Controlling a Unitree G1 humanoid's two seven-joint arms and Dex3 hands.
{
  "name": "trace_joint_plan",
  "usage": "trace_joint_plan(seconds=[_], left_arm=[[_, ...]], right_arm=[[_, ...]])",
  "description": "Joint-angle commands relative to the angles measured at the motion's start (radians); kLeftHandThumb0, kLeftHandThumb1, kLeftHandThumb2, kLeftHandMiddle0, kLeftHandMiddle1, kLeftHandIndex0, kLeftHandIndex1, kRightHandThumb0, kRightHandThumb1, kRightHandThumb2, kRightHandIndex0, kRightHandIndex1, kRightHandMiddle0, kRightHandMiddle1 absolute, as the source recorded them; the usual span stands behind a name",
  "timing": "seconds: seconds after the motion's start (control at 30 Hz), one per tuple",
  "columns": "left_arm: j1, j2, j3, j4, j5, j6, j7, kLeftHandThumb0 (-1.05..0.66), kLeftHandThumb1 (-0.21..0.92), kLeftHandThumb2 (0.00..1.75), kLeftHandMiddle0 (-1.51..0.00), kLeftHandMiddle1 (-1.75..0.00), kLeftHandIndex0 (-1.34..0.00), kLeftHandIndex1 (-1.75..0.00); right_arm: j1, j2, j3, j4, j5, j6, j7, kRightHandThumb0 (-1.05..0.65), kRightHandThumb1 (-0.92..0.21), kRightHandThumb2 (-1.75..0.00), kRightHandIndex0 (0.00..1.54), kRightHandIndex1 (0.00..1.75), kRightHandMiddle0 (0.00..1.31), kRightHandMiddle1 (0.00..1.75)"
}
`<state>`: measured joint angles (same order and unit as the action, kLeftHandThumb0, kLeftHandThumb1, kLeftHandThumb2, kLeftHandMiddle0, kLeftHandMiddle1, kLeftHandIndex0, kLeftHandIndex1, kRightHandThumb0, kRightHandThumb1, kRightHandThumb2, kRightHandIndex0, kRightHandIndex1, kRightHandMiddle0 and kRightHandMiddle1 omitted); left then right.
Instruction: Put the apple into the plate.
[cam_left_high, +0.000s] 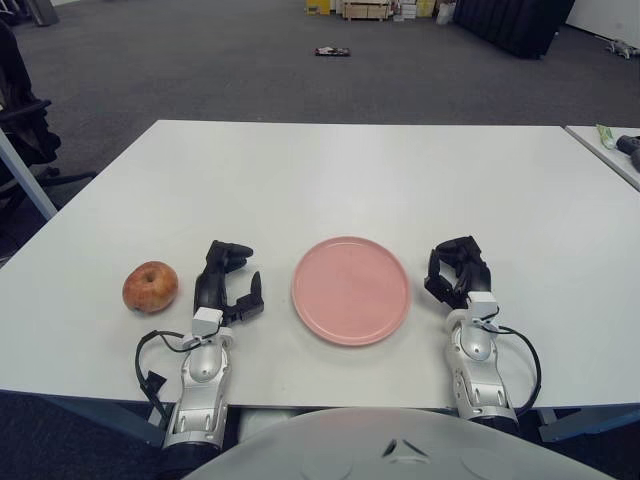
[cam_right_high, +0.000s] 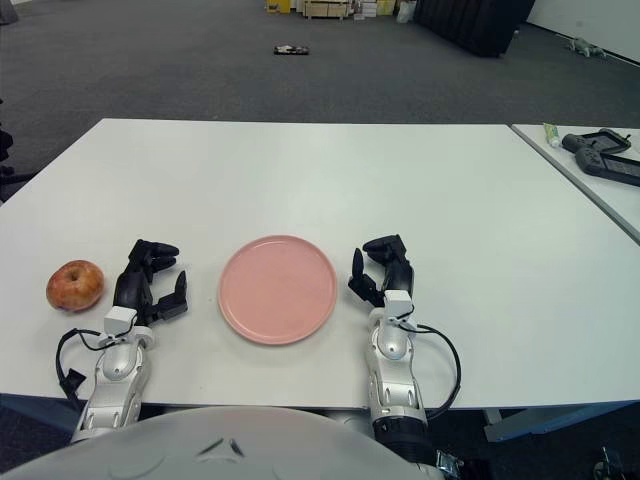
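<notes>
Your apple (cam_left_high: 150, 287) sits on the table (cam_left_high: 330, 170) at near left, well clear of the plate (cam_left_high: 351, 290), which is near centre. Left hand (cam_left_high: 225, 285) shows between apple and plate, just right of the apple, fingers loosely spread, holding nothing. Right hand (cam_left_high: 460, 272) shows just right of the plate, fingers curled, nothing gripped.

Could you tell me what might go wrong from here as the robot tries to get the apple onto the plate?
The apple is round and lies left of the left robot hand, so a sideways nudge could roll it toward the table edge. The hand also sits between apple and plate, so a low carry may bump and shift the plate. The right robot hand shows right of the plate.
</notes>
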<state>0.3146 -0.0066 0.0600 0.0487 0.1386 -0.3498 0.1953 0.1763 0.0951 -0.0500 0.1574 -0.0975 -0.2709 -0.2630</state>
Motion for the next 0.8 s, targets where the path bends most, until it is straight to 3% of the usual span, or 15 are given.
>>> trace_joint_plan(seconds=[0.0, 0.23, 0.53, 0.6, 0.67, 0.73, 0.77], left_arm=[[0.013, -0.018, 0.000, -0.069, 0.056, -0.024, 0.053, -0.01, 0.38, 1.20, -0.61, -1.57, -0.39, -1.75], [0.058, -0.020, 0.010, -0.158, 0.193, -0.043, 0.145, -0.01, 0.42, 1.15, -0.51, -1.59, -0.42, -1.75], [0.064, -0.015, 0.063, -0.175, 0.429, -0.060, 0.376, -0.01, 0.52, 1.01, -0.49, -1.50, -0.39, -1.75], [0.058, -0.011, 0.071, -0.165, 0.460, -0.086, 0.432, -0.01, 0.54, 0.98, -0.48, -1.51, -0.35, -1.75], [0.054, -0.001, 0.081, -0.154, 0.479, -0.112, 0.478, -0.01, 0.67, 0.86, -0.40, -1.61, -0.21, -1.75], [0.049, 0.007, 0.092, -0.142, 0.504, -0.124, 0.529, -0.17, 0.79, 0.69, -0.23, -1.55, -0.20, -1.75], [0.048, 0.009, 0.097, -0.137, 0.517, -0.125, 0.551, -0.34, 0.74, 0.75, -0.15, -1.46, -0.12, -1.56]], right_arm=[[-0.010, -0.001, -0.004, 0.021, -0.001, 0.007, -0.001, -0.40, -0.59, -0.98, 0.63, 1.35, 0.40, 1.75], [-0.014, -0.015, 0.002, 0.034, -0.007, -0.013, 0.012, -0.40, -0.58, -0.99, 0.63, 1.35, 0.40, 1.75], [-0.018, -0.011, -0.003, 0.035, -0.002, -0.006, 0.015, -0.39, -0.61, -0.96, 0.60, 1.32, 0.39, 1.75], [-0.020, -0.009, -0.005, 0.036, -0.003, 0.000, 0.012, -0.39, -0.61, -0.96, 0.60, 1.32, 0.39, 1.75], [-0.021, -0.009, -0.005, 0.037, -0.003, 0.002, 0.011, -0.39, -0.61, -0.96, 0.60, 1.32, 0.39, 1.75], [-0.022, -0.009, -0.005, 0.040, -0.003, -0.001, 0.011, -0.40, -0.60, -0.97, 0.61, 1.32, 0.39, 1.75], [-0.023, -0.010, -0.005, 0.041, -0.004, -0.002, 0.011, -0.40, -0.60, -0.97, 0.61, 1.32, 0.39, 1.75]])
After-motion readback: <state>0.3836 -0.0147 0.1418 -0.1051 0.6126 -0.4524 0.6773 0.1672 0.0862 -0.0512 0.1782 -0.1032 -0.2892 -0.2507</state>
